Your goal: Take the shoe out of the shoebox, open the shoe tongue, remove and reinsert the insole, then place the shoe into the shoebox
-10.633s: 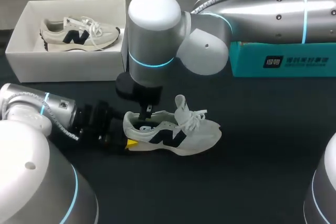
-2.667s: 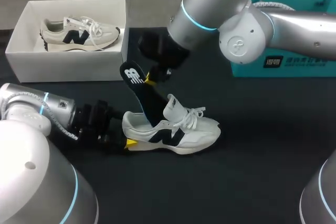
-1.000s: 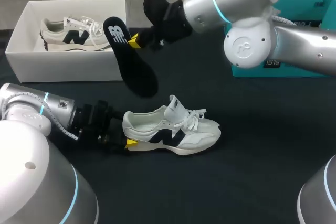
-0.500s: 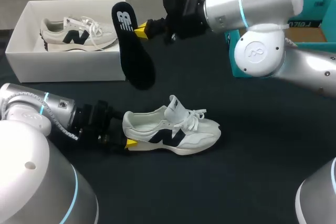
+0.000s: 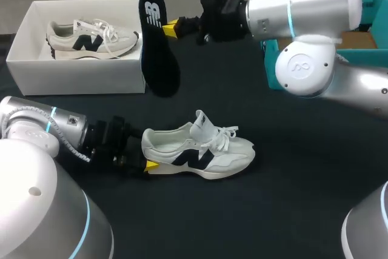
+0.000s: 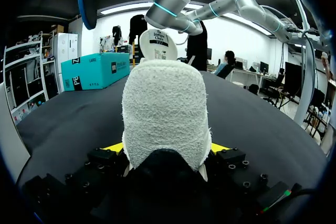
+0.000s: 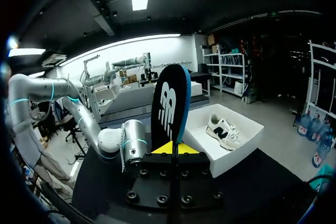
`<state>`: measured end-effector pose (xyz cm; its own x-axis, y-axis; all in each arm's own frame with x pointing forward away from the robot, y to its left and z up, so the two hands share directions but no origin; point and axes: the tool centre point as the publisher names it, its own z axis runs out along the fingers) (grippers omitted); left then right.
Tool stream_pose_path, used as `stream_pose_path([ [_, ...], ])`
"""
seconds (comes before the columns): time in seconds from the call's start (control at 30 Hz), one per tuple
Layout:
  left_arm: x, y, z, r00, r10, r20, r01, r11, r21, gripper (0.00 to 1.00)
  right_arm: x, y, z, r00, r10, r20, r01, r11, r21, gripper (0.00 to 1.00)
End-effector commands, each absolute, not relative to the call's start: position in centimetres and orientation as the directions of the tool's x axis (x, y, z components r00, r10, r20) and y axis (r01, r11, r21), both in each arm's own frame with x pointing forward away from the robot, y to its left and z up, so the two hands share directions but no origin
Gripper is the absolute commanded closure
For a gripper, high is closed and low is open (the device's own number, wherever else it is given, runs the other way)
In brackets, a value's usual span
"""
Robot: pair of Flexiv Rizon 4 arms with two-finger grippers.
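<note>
White cardboard forms the shoebox [image 5: 79, 68], open-topped at the far left of the black table [image 5: 291, 204]. One cream sneaker [image 5: 91, 37] with a dark side logo sits upright inside it. Nearer the robot than the shoebox, off its front right corner, the left gripper [image 5: 147, 165] lies low over the table. Its jaws are closed on the heel of the matching sneaker [image 5: 200, 150]. In the left wrist view the yellow tips sit at either side of the terry-lined heel, seemingly pressing it, though the contact itself is half hidden. That sneaker stands upright on its sole, toe pointing away from the shoebox, tongue lifted. Just beside the shoebox's right wall, raised in the air, hangs the black insole [image 5: 156, 47], near vertical with its logo end uppermost. The right gripper [image 5: 171, 27] has its jaws pinched nearly together on the insole's edge near that upper end. Well to the right of the shoebox sits a teal box [image 5: 377, 19].
</note>
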<state>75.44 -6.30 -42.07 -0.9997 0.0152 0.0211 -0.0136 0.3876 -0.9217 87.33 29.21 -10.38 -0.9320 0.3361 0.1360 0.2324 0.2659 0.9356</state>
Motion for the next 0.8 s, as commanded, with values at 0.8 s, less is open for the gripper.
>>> stream_pose_path([
  [0.8,75.4,-6.2,-42.3,-1.0,0.014,0.021,-0.014,0.391,-0.92,1.0,80.0,21.1,-3.2,-0.828,0.47,0.305,0.5,0.375,0.78,1.0],
])
